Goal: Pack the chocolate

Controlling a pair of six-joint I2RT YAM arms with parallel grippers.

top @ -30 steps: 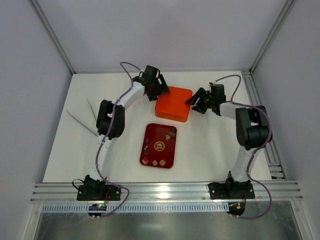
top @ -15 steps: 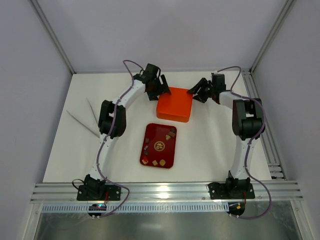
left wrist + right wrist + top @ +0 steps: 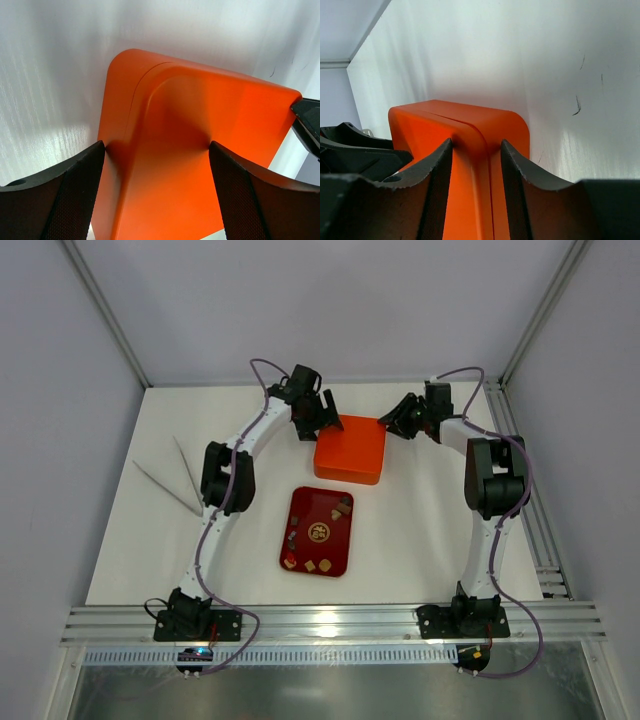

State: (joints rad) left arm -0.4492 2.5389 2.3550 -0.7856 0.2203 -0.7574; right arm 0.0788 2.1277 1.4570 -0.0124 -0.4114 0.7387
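A closed orange square box (image 3: 350, 450) sits at the back middle of the table. My left gripper (image 3: 322, 425) is at its back left corner and my right gripper (image 3: 392, 430) at its back right corner. In the left wrist view the left gripper (image 3: 156, 150) has both fingers pressed on the box (image 3: 200, 115). In the right wrist view the right gripper (image 3: 476, 145) clamps the box's edge (image 3: 470, 117), with the lid seam between the jaws. Several small chocolate pieces (image 3: 343, 506), brown and tan, lie on the dark red tray (image 3: 300, 508) in front of the box.
Two thin white sticks (image 3: 170, 480) lie on the left side of the table. An aluminium rail (image 3: 518, 450) runs along the right edge and another along the near edge (image 3: 330, 620). White walls close in the back and sides.
The orange box has barely moved, held between both grippers. The right gripper moved back; the left gripper barely moved.
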